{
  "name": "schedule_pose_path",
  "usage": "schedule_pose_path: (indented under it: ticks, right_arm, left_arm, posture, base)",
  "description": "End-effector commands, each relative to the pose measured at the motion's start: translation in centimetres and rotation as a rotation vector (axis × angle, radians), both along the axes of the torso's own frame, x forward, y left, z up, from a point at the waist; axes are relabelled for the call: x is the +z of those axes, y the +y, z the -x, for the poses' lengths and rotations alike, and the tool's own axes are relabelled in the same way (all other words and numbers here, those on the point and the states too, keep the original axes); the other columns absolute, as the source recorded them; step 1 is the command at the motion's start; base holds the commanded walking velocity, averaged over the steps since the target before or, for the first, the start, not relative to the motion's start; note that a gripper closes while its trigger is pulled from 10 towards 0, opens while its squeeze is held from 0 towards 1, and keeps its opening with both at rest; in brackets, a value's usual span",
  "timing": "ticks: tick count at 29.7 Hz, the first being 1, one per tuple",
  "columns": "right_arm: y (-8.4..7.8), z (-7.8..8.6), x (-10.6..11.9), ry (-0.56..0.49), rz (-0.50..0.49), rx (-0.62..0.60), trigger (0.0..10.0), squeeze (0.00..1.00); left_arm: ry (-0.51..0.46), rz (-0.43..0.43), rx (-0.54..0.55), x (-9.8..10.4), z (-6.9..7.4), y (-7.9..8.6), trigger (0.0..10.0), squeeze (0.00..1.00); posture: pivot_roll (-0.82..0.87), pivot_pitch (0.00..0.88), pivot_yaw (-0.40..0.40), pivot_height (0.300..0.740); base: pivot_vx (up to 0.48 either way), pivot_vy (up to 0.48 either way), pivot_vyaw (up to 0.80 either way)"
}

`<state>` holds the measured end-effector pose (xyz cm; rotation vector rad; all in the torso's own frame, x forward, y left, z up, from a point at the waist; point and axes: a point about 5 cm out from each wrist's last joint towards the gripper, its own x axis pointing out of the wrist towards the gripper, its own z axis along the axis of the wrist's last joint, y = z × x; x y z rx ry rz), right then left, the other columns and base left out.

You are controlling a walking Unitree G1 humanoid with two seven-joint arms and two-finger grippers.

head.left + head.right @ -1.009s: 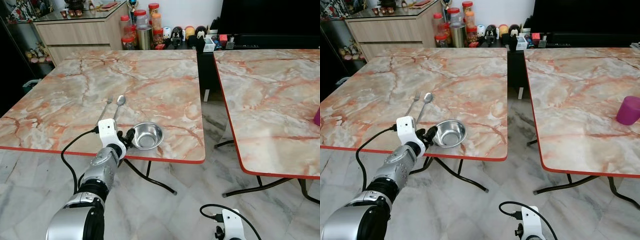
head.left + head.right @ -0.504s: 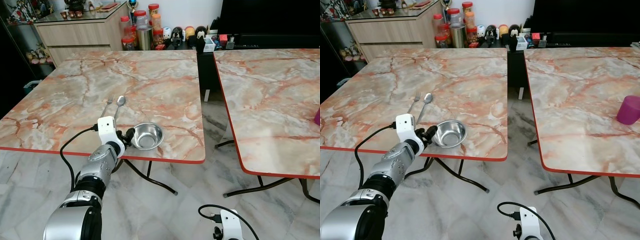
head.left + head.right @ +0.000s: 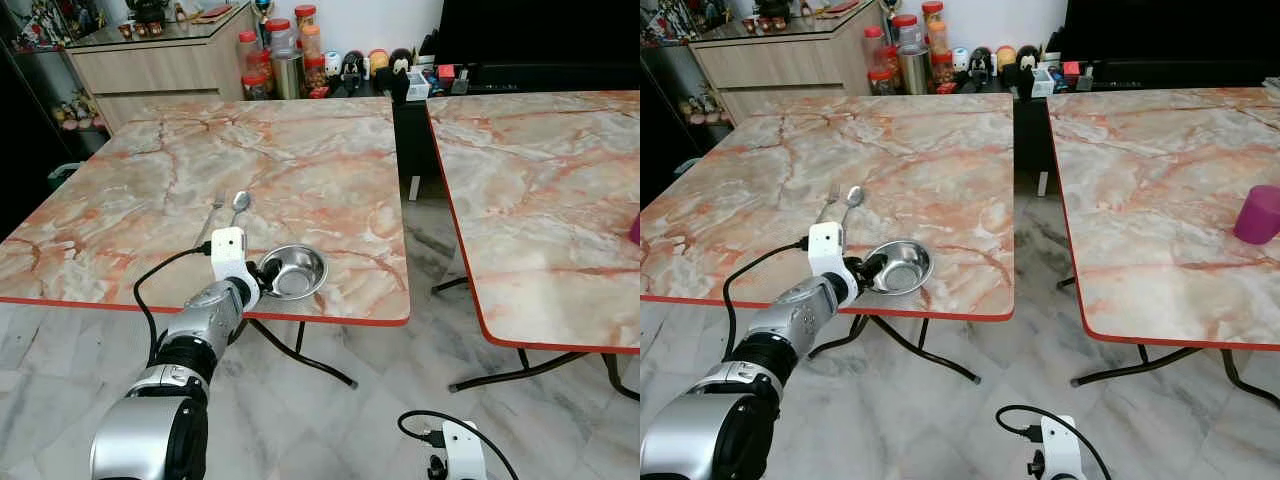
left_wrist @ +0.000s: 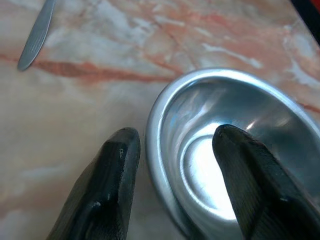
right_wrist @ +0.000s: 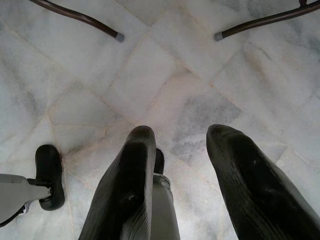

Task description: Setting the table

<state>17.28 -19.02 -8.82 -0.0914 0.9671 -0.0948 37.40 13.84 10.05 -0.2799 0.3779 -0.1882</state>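
Left eye view: marble-patterned table (image 3: 150, 200) with red edge; steel bowl (image 3: 294, 271) near its front edge, a spoon (image 3: 239, 204) and fork (image 3: 217, 208) lying side by side just behind it. Left pincer (image 3: 262, 273) at the bowl's near-left rim. Second matching table (image 3: 540, 200) to the right, across a gap.

Right eye view: same layout — a purple cup (image 3: 1259, 214) stands on the second table, well apart from the bowl. Jars (image 3: 902, 55) crowd the cabinet behind.

Left wrist view: fingers (image 4: 107, 190) spread, straddling the bowl's rim — one outside on the table, one inside; not clamped.

Right wrist view: right pincer (image 5: 180, 165) spread, hanging idle over the marble floor (image 5: 150, 75).
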Motion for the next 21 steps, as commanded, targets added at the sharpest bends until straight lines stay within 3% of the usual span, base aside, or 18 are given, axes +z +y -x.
schedule_pose_path:
  ticks: [1,9,16,21]
  right_arm:
    - [0.19,0.15,-0.09,0.003,-0.008,-0.017,10.0,0.0]
    - [0.11,0.15,-0.08,0.002,-0.007,-0.022,10.0,0.0]
    - [0.06,0.22,-0.11,0.004,-0.007,-0.025,10.0,0.0]
    - [0.03,0.19,-0.09,0.003,-0.007,-0.026,10.0,0.0]
  left_arm:
    - [0.003,-0.011,0.021,0.62,-0.41,0.57,10.0,0.0]
    - [0.002,-0.003,0.062,1.23,-0.83,1.1,10.0,0.0]
    - [0.055,0.068,0.063,0.6,-0.59,0.99,10.0,0.0]
    - [0.073,0.068,0.071,0.24,-0.45,1.09,10.0,0.0]
  posture:
    - [0.04,0.0,0.09,0.74]
    - [0.04,0.0,0.09,0.74]
    - [0.04,0.0,0.09,0.74]
    - [0.04,0.0,0.092,0.74]
  base:
    - [0.0,0.0,0.0]
    - [0.0,0.0,0.0]
    - [0.0,0.0,0.0]
    - [0.0,0.0,0.0]
